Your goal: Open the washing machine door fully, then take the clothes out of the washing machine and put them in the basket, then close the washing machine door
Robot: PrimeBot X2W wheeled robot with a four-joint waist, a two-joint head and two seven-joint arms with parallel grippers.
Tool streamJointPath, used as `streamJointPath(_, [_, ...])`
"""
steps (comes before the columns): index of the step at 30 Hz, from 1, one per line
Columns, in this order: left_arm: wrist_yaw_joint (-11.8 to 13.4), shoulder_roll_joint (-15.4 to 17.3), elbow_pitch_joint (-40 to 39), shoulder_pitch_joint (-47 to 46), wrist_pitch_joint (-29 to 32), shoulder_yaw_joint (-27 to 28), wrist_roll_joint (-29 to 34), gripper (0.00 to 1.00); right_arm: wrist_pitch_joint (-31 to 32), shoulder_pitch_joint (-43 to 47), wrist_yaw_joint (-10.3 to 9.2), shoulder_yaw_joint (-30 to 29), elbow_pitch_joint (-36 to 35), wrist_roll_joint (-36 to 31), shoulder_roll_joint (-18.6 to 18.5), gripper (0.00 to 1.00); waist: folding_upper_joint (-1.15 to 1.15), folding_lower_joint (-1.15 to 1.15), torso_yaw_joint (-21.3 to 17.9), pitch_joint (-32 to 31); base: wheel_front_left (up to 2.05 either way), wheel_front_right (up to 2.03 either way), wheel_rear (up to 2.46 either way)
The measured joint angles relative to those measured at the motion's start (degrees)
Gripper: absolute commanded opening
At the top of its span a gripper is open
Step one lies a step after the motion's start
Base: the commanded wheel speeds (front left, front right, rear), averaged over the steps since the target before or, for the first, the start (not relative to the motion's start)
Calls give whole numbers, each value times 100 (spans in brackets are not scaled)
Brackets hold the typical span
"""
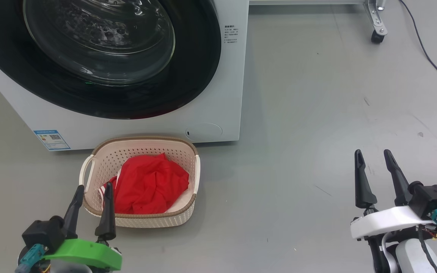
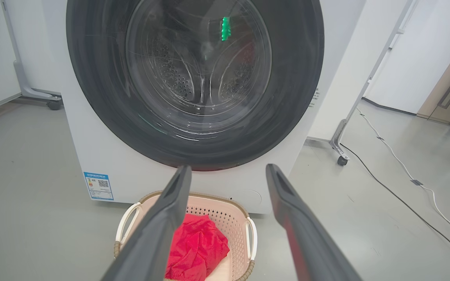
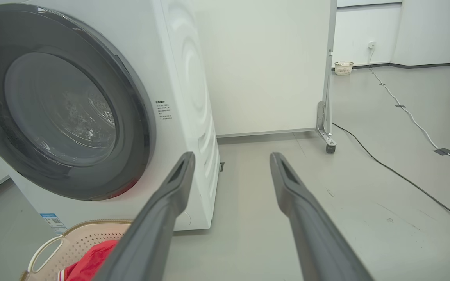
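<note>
The washing machine (image 1: 218, 94) (image 2: 92, 156) (image 3: 186, 78) stands at the back left with its round black door (image 1: 188, 76) (image 2: 287, 97) (image 3: 131, 97) shut flat against the front. Red clothes (image 1: 148, 185) (image 2: 195, 248) (image 3: 88, 259) lie in the cream basket (image 1: 176, 151) (image 2: 229, 212) (image 3: 88, 238) on the floor just before the machine. My left gripper (image 1: 94, 190) (image 2: 228, 169) hangs open at the basket's near left rim, holding nothing. Out on the bare floor to the right, my right gripper (image 1: 373, 155) (image 3: 232, 157) is open too.
A wheeled stand leg (image 1: 377, 26) (image 2: 340, 152) (image 3: 326, 132) rises behind the machine's right side. A black cable (image 1: 431, 60) (image 3: 397, 173) and a white cable (image 2: 416, 175) (image 3: 416, 125) run across the grey floor at the right. A small basket (image 3: 343, 67) sits by the far wall.
</note>
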Motion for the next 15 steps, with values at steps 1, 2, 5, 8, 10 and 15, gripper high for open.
streamJointPath(1, [0, 0, 0, 0, 0, 1, 0, 100, 0, 0, 0, -8, 0, 0, 4, 100, 0, 0, 2, 2, 0, 0, 0])
streamJointPath(2, [0, 0, 0, 0, 0, 1, 0, 100, 0, 0, 0, -15, -1, 0, 10, 100, 0, 0, 4, 3, 0, 0, 0])
streamJointPath(5, [0, 2, 4, 0, 0, 1, 0, 100, 0, 0, 1, -32, -3, -8, 23, 100, 0, 0, 10, 3, 0, 0, 0])
streamJointPath(8, [0, 2, 9, 0, 0, 1, -1, 100, 0, 0, 34, -43, -5, -19, 31, 100, 0, 0, 16, 1, 0, 0, 0])
streamJointPath(10, [0, 2, 12, 0, 0, 2, -18, 100, 0, 0, 34, -46, -7, -33, 34, 100, 0, 0, 18, -1, 0, 0, 0])
streamJointPath(15, [0, 2, 19, 0, 0, 5, -41, 100, 0, 1, 53, -55, -9, -49, 38, 100, 0, 0, 20, -1, 0, 0, 0])
